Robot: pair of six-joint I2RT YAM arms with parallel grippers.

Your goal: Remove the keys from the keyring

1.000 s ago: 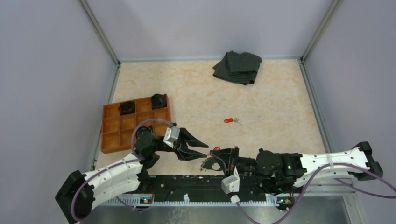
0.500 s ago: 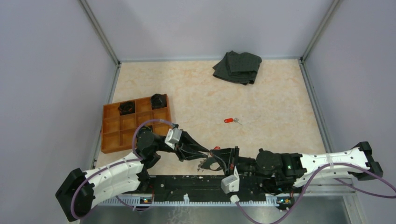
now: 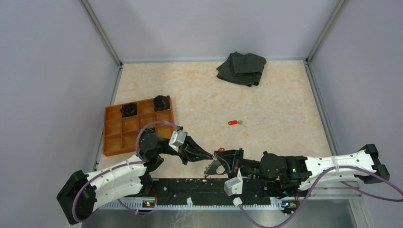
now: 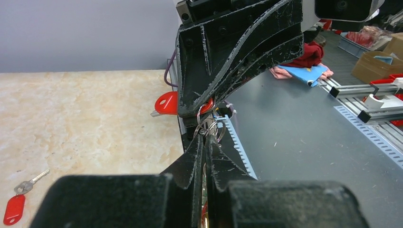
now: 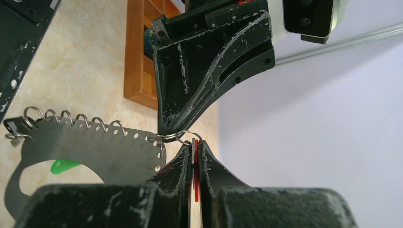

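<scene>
My right gripper (image 5: pixel 195 144) is shut on a red-headed key (image 5: pixel 196 161), held edge-on between its fingers. A small split ring (image 5: pixel 183 137) links that key to the keyring (image 5: pixel 95 147), here a flat grey metal piece with a row of holes carrying several small rings. A green key head (image 5: pixel 64 165) shows behind it. My left gripper (image 4: pixel 207 136) is shut on the small silvery rings (image 4: pixel 211 126) just under the right fingers (image 4: pixel 237 57). In the top view both grippers meet tip to tip, left (image 3: pixel 208 156) and right (image 3: pixel 217 155), with the keyring (image 3: pixel 212 167) hanging below.
A loose red-headed key (image 3: pixel 232 122) lies on the table farther back, also in the left wrist view (image 4: pixel 14 209). An orange gridded tray (image 3: pixel 114 137) with two black coiled objects (image 3: pixel 129 109) stands at the left. A dark folded cloth (image 3: pixel 242 68) lies at the back.
My left gripper was open one second ago. It has stayed at the right gripper's tips and shut on the small rings. The right arm has barely moved.
</scene>
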